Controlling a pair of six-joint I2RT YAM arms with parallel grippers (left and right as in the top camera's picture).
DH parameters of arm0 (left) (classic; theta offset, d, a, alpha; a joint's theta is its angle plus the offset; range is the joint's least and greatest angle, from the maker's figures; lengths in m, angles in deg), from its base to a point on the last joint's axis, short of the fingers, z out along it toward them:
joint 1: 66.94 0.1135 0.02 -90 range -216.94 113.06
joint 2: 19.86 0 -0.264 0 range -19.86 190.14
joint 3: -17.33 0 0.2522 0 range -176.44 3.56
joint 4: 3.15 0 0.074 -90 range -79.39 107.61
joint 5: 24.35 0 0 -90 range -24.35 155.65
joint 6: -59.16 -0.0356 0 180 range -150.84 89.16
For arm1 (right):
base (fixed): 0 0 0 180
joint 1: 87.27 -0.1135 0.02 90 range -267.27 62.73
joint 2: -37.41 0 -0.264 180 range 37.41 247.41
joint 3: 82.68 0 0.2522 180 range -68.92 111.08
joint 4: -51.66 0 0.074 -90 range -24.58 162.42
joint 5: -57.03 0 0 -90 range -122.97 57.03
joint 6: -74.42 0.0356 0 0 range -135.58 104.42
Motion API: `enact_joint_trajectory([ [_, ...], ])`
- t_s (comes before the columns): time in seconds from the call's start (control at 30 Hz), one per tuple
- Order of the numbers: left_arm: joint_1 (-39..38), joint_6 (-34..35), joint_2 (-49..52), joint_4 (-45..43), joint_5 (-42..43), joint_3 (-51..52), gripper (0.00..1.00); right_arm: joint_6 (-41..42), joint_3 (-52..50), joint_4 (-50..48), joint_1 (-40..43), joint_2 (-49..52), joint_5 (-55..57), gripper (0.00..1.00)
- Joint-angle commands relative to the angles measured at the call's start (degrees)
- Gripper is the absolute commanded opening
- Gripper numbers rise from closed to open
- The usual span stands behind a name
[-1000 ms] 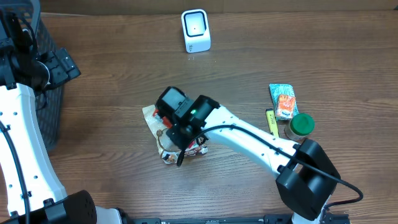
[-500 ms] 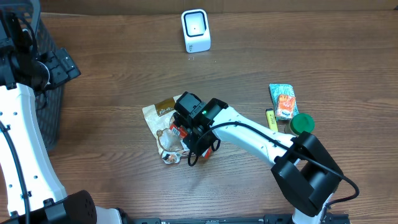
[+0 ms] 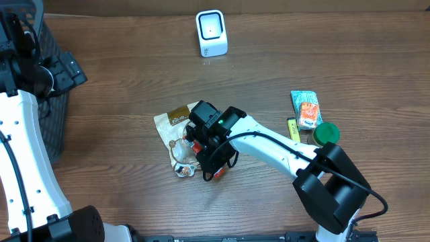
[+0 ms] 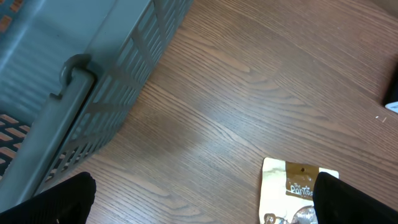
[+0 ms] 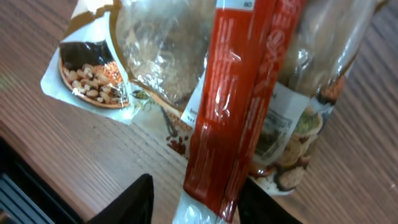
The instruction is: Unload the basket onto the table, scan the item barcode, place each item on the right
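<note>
Right claw (image 5: pixel 196 191) is standing partly open over a red stick packet (image 5: pixel 239 106). The packet's lower end is lying between the two dark fingers (image 5: pixel 134 202), with a gap showing on one side, so nothing is being clamped; contact on the other side cannot be told. Left claw (image 4: pixel 205 190) is hanging fully open and holding nothing, beside the grey slatted basket (image 4: pixel 93 74) at the tabletop's left edge. The brown wood-grain tabletop (image 3: pixel 127 81) is carrying a white scanner (image 3: pixel 211 32) at the far side, well apart from the right claw. The red packet is glossy and narrow, with white print at its upper end. It is lying lengthwise across a clear snack bag (image 3: pixel 171 124) near the tabletop's middle. The bag is showing nuts printed on one corner and a white label under the packet.
</note>
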Motion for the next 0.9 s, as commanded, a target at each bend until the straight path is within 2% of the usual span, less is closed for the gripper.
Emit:
enact_joint_trajectory([
  [0.0, 0.2, -0.44, -0.11, 0.0, 0.22, -0.96, 1.0, -0.04, -0.33, -0.04, -0.04, 0.24, -0.85, 0.45],
  [0.13, 0.2, -0.46, -0.11, 0.0, 0.22, -0.96, 1.0, -0.04, -0.33, 0.76, -0.04, 0.24, -0.83, 0.49],
  [0.37, 0.2, -0.44, -0.11, 0.02, 0.2, -0.96, 1.0, -0.04, -0.33, 1.77, 0.74, 0.24, 2.38, 0.5],
  [0.87, 0.2, -0.44, 0.17, 0.0, 0.22, -0.96, 1.0, -0.07, -0.35, 3.28, 5.92, 0.24, -2.38, 0.5],
])
